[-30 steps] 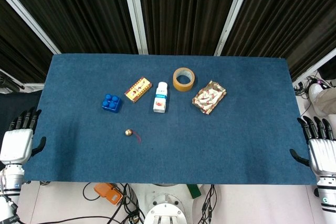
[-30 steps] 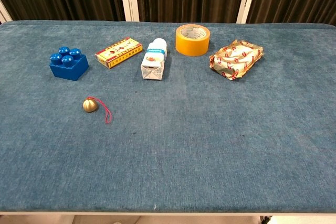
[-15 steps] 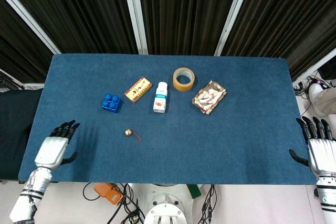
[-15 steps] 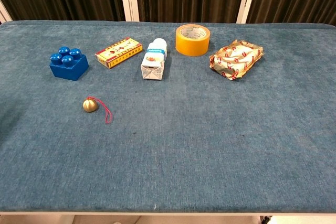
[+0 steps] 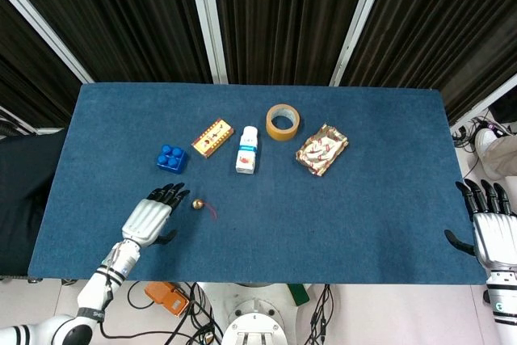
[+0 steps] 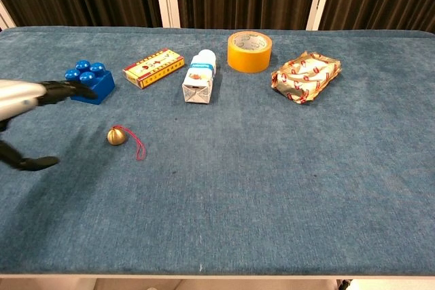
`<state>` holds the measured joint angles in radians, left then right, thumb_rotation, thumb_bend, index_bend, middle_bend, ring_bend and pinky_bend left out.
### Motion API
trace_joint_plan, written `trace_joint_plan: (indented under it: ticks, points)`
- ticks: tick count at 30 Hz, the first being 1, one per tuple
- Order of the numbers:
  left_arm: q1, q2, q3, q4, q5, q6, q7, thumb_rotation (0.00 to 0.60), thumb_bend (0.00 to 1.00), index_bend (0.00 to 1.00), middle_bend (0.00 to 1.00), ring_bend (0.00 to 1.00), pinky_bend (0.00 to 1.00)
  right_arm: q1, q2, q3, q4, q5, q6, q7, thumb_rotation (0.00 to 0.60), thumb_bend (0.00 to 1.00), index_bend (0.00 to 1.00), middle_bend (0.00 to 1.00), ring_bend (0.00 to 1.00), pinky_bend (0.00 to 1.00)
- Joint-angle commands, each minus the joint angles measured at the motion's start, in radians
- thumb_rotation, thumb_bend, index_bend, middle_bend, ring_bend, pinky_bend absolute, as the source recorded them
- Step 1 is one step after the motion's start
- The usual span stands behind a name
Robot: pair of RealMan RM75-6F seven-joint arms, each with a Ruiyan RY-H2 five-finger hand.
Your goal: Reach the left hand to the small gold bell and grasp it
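The small gold bell (image 5: 197, 204) (image 6: 115, 136) lies on the blue table with a thin red cord trailing to its right. My left hand (image 5: 151, 214) (image 6: 30, 100) hovers just left of it, fingers stretched out and apart, holding nothing; its fingertips (image 5: 179, 192) stop a little short of the bell. My right hand (image 5: 492, 228) stays open at the table's right edge, far from the bell, and shows only in the head view.
Behind the bell sit a blue toy brick (image 5: 171, 157), a yellow-red flat box (image 5: 212, 137), a small white bottle (image 5: 247, 149), an orange tape roll (image 5: 283, 122) and a foil-wrapped packet (image 5: 321, 149). The table's near edge (image 5: 242, 280) runs close behind my left forearm.
My left hand has swept from the table's left edge rightward and down to just beside the bell, now entering the chest view. The right hand and all objects have stayed put.
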<state>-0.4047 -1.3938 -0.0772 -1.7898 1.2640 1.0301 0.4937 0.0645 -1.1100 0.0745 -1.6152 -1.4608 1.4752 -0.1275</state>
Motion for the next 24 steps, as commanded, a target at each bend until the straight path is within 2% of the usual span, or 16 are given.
trace_joint_plan:
  ticks: [1, 11, 24]
  points:
    - [-0.047, -0.043, -0.025, 0.032, -0.052, -0.028, 0.054, 0.600, 0.26, 0.12, 0.00, 0.00, 0.13, 0.001, 0.001, 0.000, 0.000, 0.001, -0.001, 0.000, 0.600, 0.30, 0.16, 0.16, 0.08, 0.00]
    - [-0.119, -0.094, -0.036, 0.075, -0.142, -0.059, 0.096, 0.600, 0.26, 0.24, 0.00, 0.00, 0.13, 0.003, 0.002, 0.003, -0.001, 0.007, -0.005, 0.000, 0.600, 0.30, 0.16, 0.16, 0.08, 0.00]
    - [-0.207, -0.128, -0.044, 0.114, -0.264, -0.084, 0.154, 0.600, 0.26, 0.32, 0.00, 0.00, 0.13, 0.005, 0.003, 0.005, -0.001, 0.010, -0.006, 0.001, 0.600, 0.30, 0.16, 0.16, 0.08, 0.00]
